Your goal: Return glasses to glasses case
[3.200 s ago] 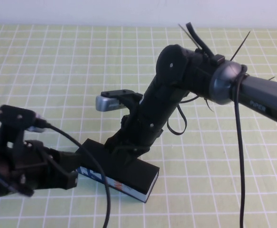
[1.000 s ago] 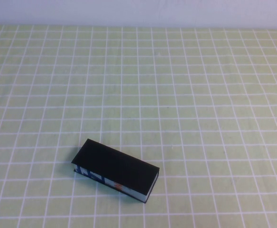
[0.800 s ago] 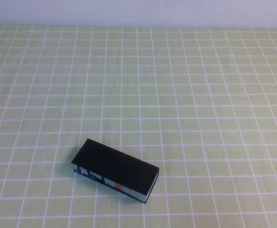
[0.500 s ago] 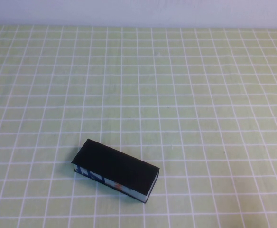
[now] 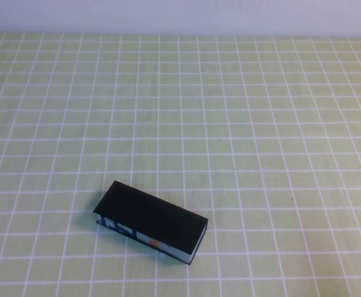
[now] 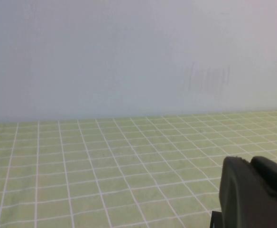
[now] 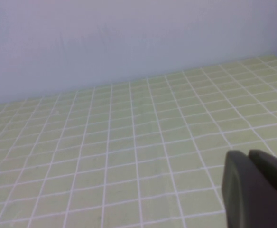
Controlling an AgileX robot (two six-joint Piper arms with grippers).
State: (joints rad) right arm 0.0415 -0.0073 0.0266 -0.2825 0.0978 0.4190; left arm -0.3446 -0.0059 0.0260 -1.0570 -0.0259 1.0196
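The glasses case [image 5: 151, 222] lies shut on the green checked cloth near the front, left of centre, its patterned long side facing the camera. The glasses are out of view. Neither arm shows in the high view. My left gripper [image 6: 250, 164] shows in the left wrist view, its two fingers pressed together and empty, held above the cloth and facing the pale wall. My right gripper [image 7: 249, 159] shows in the right wrist view, fingers together and empty, also above the cloth. Only a corner of the case shows at the bottom of the left wrist view.
The green cloth with white grid lines [image 5: 230, 124] covers the whole table. A pale wall [image 5: 180, 12] runs along the far edge.
Both arms, which were over the case about three seconds ago, have pulled back out of the high view. The case stays shut in the same place. Nothing in the high view has moved over the last second.
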